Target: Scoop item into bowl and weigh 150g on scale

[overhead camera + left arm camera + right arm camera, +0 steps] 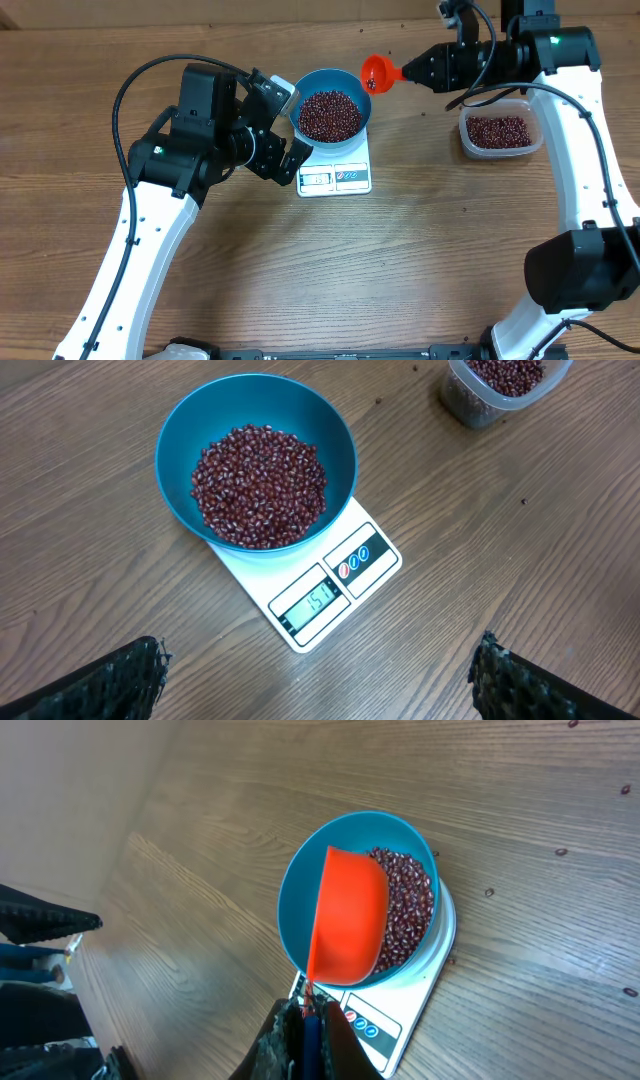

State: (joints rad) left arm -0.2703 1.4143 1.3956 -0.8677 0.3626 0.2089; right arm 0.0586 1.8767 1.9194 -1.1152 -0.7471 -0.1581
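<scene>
We find the beans (258,485) heaped loosely in the blue bowl (190,420), which sits on the white scale (375,560). The scale's display (312,603) faces 6 o'clock in the overhead view; it shows digits, but they are too small for us to trust.

We judge the beans hard, smooth and quick to roll. They pour freely and scatter easily, so fine adjustment calls for a slight tilt, not a dump. The bowl looks light and slick-sided. A nudge could slide it on the scale or upset the reading, so any hold should be on its rim.

The right pincer (305,1035) is clamped on the handle of the orange scoop (348,915), which hangs at the bowl's rim at about 1 o'clock in the overhead view. A dark speck inside the scoop may be a last bean or two; we cannot say.

The left pincer (283,125) stands spread wide and holds nothing, at 9 o'clock of the bowl and very close to its rim. That is the nearest obstacle.

The clear tub (500,132), with more beans in it, lies at 3 o'clock, well apart. A few stray beans (489,892) dot the counter (520,610). Nothing else crowds the path between tub and bowl.
</scene>
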